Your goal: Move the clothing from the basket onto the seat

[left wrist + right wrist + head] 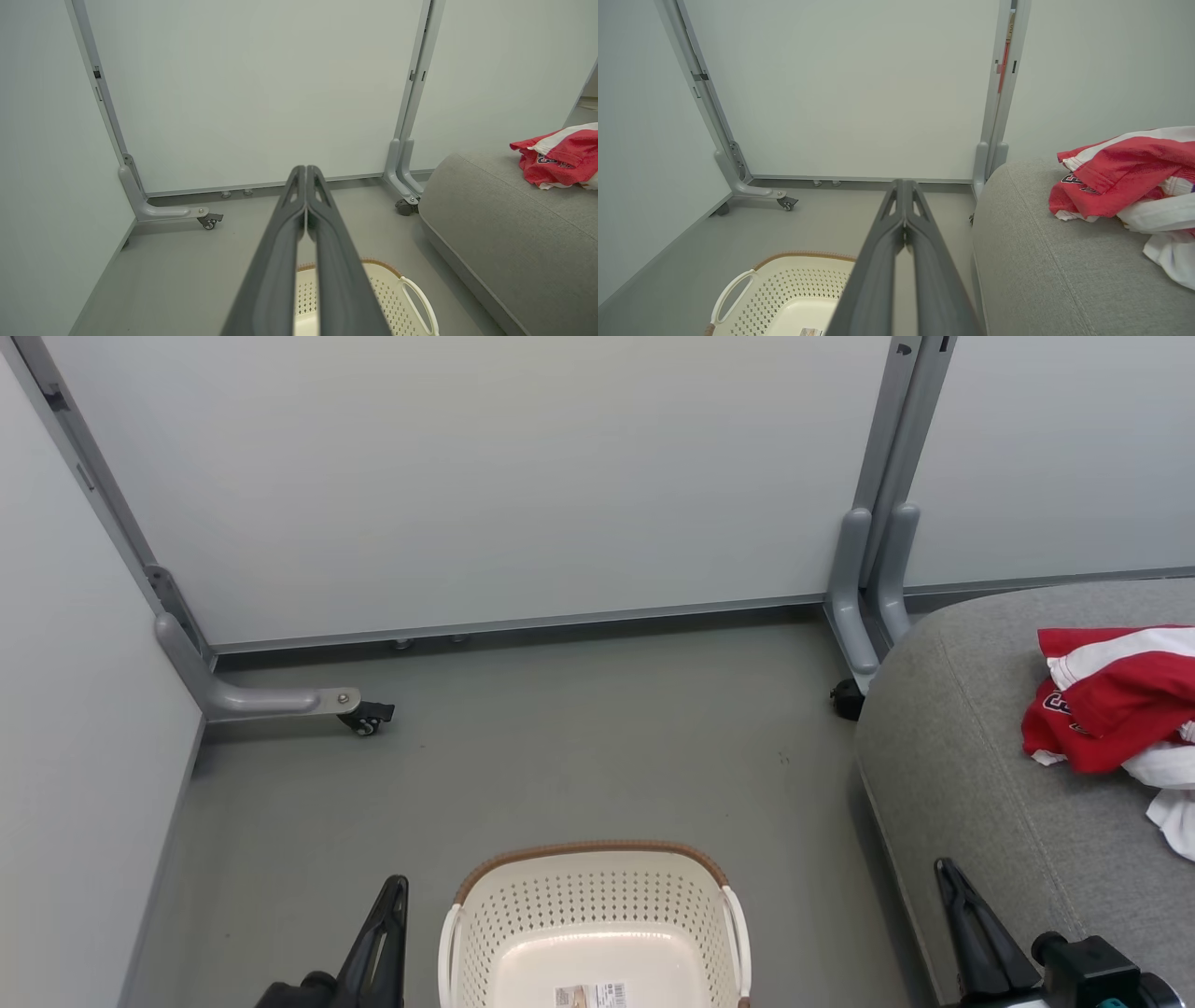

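The cream-white perforated basket (pixel 597 924) stands on the floor at the bottom middle of the head view, its inside bare but for a label sticker. Red and white clothing (pixel 1116 714) lies bunched on the grey seat (pixel 980 775) at the right, a dark blue print showing on one piece. My left gripper (pixel 397 887) is shut with nothing in it, left of the basket. My right gripper (pixel 945 870) is shut and holds nothing, over the seat's near edge. In the wrist views the left gripper (pixel 306 169) and right gripper (pixel 903 183) have fingers pressed together, with the basket (pixel 784 294) below and the clothing (pixel 1125 177) to the right.
Pale partition panels (pixel 485 476) wall in the back and left side, on grey metal feet with castors (pixel 366 717). Another castor (pixel 846 698) sits by the seat's far corner. Grey floor (pixel 560 747) stretches between the basket and the panels.
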Tool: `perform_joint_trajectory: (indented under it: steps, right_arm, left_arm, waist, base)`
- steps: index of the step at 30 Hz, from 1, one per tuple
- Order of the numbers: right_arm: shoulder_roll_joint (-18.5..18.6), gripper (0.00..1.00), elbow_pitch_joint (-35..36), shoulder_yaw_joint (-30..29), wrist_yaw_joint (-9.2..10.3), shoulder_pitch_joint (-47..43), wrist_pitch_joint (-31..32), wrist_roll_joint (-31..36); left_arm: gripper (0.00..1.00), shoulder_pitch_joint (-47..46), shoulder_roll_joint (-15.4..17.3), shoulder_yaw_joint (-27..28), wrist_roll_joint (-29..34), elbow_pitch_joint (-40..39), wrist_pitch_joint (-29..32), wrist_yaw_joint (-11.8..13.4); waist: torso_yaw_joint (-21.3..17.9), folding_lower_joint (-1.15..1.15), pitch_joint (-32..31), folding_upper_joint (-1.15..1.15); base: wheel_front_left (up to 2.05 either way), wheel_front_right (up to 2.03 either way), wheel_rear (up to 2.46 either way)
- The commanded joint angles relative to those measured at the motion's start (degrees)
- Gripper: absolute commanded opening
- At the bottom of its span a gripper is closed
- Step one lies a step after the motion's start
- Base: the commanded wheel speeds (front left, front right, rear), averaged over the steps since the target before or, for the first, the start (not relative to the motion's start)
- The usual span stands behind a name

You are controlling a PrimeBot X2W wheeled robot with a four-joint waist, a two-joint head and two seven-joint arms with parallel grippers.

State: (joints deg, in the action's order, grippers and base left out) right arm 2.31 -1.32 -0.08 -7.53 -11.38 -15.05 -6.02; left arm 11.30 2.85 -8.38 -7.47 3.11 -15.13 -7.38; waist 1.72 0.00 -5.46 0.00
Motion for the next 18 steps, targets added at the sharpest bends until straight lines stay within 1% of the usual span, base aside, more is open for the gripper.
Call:
perform_joint_trajectory:
  steps: [1, 10, 18]
  right_arm:
    - [0.1, 0.0, 0.3, 0.0, 0.0, 0.2, 0.3, -1.9]
    - [0.8, 0.0, -1.3, 0.0, 0.01, 2.5, 2.3, -13.1]
    - [1.2, 0.0, -2.5, -0.1, 0.01, 4.2, 3.9, -21.6]
  left_arm:
    - [0.0, -0.1, 0.1, 0.1, -1.9, -0.5, 0.2, 0.1]
    - [0.0, -2.3, 0.8, 1.1, -12.9, 0.8, 2.2, 0.2]
    - [0.0, -4.1, 1.2, 1.9, -21.4, 2.2, 3.8, 0.0]
  waist:
    - [0.0, 0.0, 0.1, 0.0]
    - [-0.1, 0.0, 0.5, 0.0]
    - [-0.2, 0.0, 0.8, 0.0]
  base:
    - [0.0, 0.0, 0.0]
    - [0.0, 0.0, 0.0]
    - [0.0, 0.0, 0.0]
